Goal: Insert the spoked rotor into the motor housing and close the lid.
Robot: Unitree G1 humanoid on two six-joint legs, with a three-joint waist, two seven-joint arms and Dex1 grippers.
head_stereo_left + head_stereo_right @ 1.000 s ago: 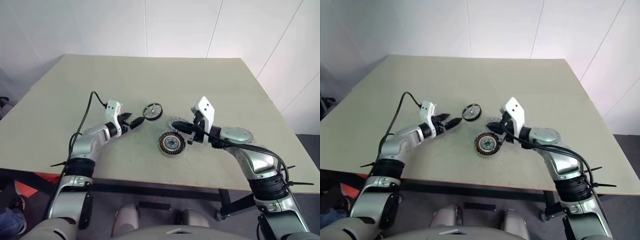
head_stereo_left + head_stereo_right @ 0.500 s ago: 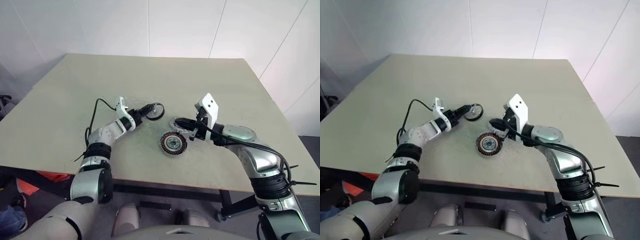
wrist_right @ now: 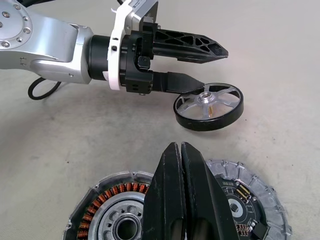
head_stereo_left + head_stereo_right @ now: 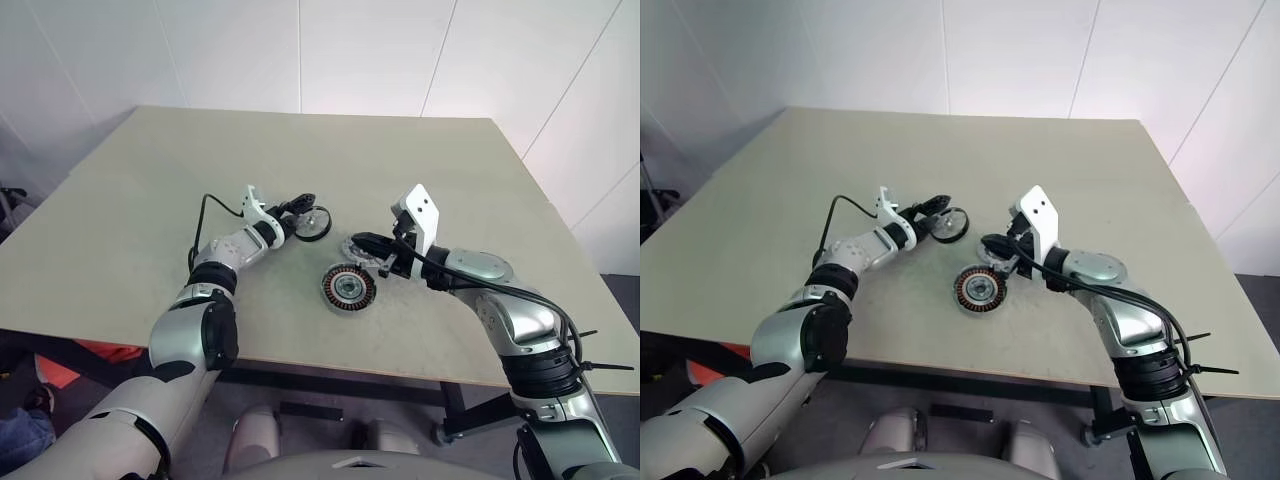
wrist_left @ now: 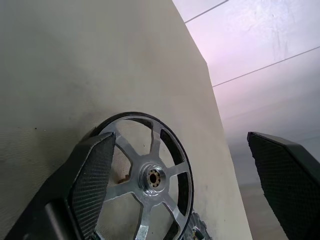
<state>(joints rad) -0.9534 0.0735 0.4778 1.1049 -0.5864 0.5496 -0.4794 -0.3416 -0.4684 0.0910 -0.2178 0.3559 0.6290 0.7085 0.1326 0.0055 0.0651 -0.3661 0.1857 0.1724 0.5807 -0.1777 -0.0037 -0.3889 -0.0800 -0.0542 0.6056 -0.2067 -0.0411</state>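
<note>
The spoked rotor point(image 4: 313, 222), black-rimmed with pale spokes, lies flat on the table. My left gripper point(image 4: 302, 208) is open and turned on its side at the rotor's edge; one finger point(image 3: 182, 82) reaches the rim and the other point(image 3: 200, 47) stands above it. In the left wrist view the rotor point(image 5: 150, 175) lies between the spread fingers. The motor housing point(image 4: 346, 288), with its coppery windings, sits nearer me. The grey lid point(image 3: 245, 200) lies just beside the housing. My right gripper point(image 4: 362, 240) hovers shut over the gap between housing and lid, holding nothing.
The beige table point(image 4: 450, 160) stretches wide behind and to both sides of the parts. A black cable point(image 4: 207, 205) loops from my left wrist. White walls stand beyond the far edge.
My left gripper has pushed forward and to the right up to the rotor and rolled onto its side. The rotor, housing, lid and right arm have stayed put.
</note>
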